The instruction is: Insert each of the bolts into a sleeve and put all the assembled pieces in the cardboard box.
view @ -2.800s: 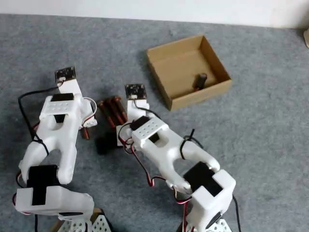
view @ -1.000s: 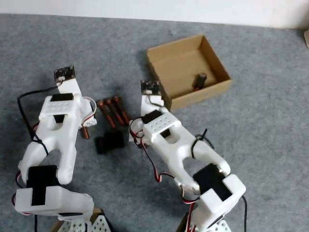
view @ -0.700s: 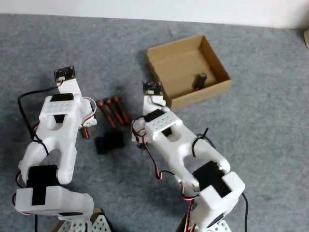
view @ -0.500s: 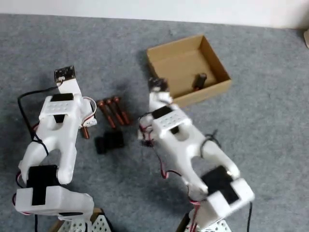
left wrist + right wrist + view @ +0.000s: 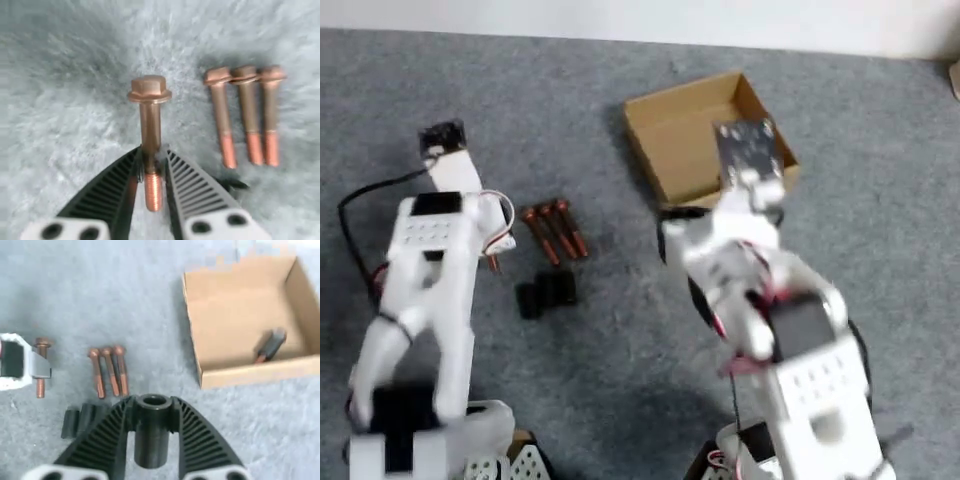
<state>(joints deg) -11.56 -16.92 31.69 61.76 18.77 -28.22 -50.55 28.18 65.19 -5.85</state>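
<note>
The left gripper (image 5: 151, 152) pinches a bolt (image 5: 150, 112) by its shank, head pointing away from the wrist, while the right gripper (image 5: 151, 401), well apart toward the box (image 5: 250, 374), clamps a sleeve (image 5: 151, 437) with its bore facing outward, three spare bolts (image 5: 110, 372) lying between them.

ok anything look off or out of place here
Nothing stands out. The left pincer grips a bolt, the right pincer grips a sleeve, three bolts lie side by side near the spare sleeves, and one assembled piece sits in the cardboard box.
</note>
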